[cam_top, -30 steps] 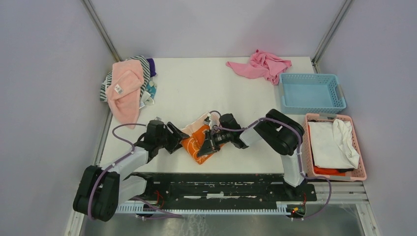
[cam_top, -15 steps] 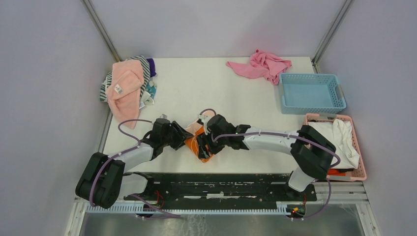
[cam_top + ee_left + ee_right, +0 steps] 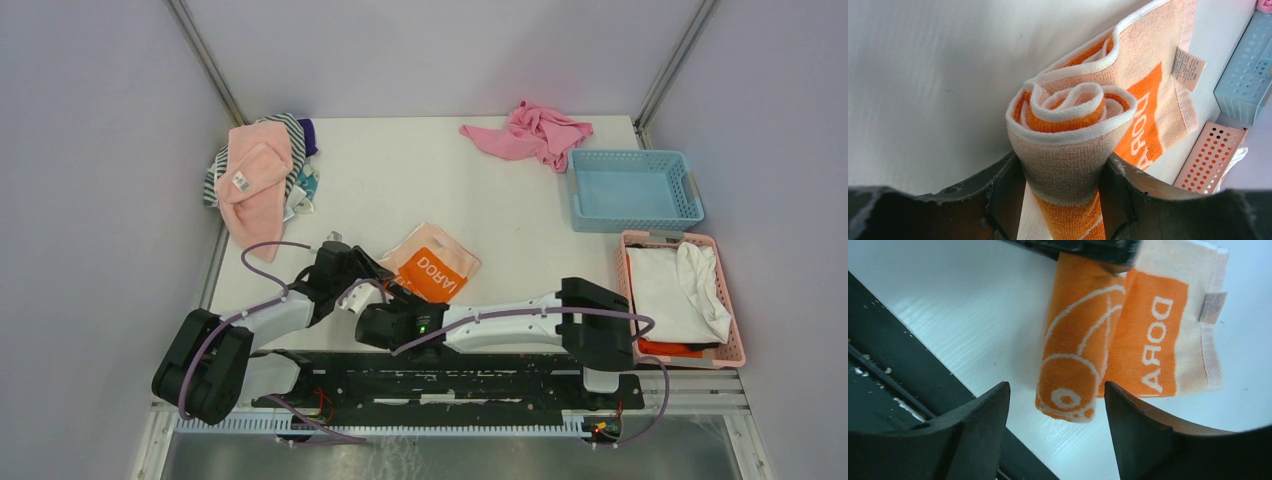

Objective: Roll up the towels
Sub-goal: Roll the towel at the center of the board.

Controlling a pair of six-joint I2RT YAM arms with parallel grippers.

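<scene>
The orange towel (image 3: 436, 272) with white lettering lies half rolled near the table's front. Its unrolled end lies flat with the peach back and a label showing (image 3: 1210, 307). My left gripper (image 3: 1063, 167) is shut on one end of the roll (image 3: 1073, 115), a finger pressed against each side. In the top view the left gripper (image 3: 378, 287) sits at the towel's left edge. My right gripper (image 3: 1055, 392) is open and hangs just short of the roll's other end (image 3: 1068, 402), touching nothing. The pale pink towel (image 3: 255, 175) with a white label lies on a cloth pile at the back left.
A crumpled pink cloth (image 3: 530, 130) lies at the back right. Beside it stands a blue basket (image 3: 635, 188). In front of that, a pink basket (image 3: 627, 285) holds white cloths. The black rail (image 3: 893, 370) along the table's near edge runs close to my right gripper.
My right gripper opened, let go of the orange towel and drew back toward the near edge. The towel's loose end now lies flat. My left gripper took hold of the roll.
</scene>
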